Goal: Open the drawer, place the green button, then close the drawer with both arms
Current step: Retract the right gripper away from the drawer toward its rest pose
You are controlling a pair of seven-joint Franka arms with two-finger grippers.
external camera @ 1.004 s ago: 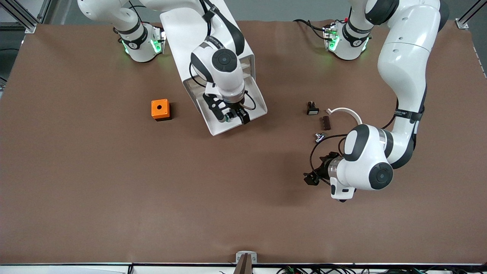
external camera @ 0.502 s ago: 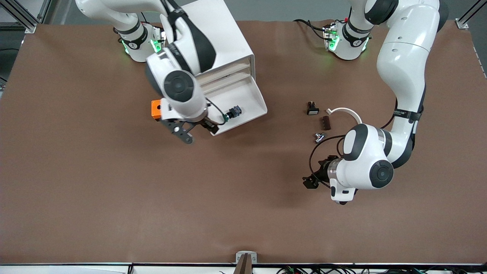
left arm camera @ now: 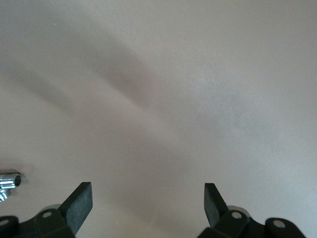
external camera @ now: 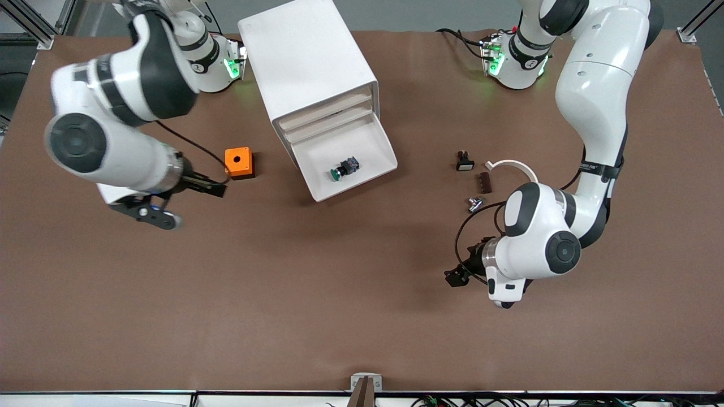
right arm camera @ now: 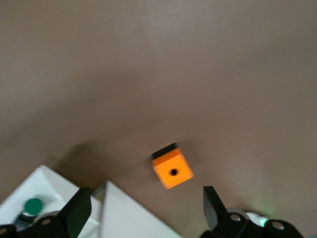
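Right gripper (external camera: 169,198): fingers spread, empty, up over bare table beside the orange box (external camera: 238,162); looks like it is clear of the drawer (external camera: 362,164).
Button (external camera: 344,168): lies on its side in the open drawer, so only closing seems left.
Left gripper (external camera: 461,271): fingers spread, empty, low over the table; that arm waits.
Hard to see: the cabinet's (external camera: 308,62) upper drawers; the small parts (external camera: 481,181) near the left arm.

An orange box with a round hole in its top (external camera: 238,161) is set on the brown table (external camera: 339,294). Toward the left arm's end, a small black-and-white part (external camera: 464,161), a dark brown ridged block (external camera: 485,182), a white curved strip (external camera: 515,166) and a small silver metal piece (external camera: 474,203) are clustered near one another.
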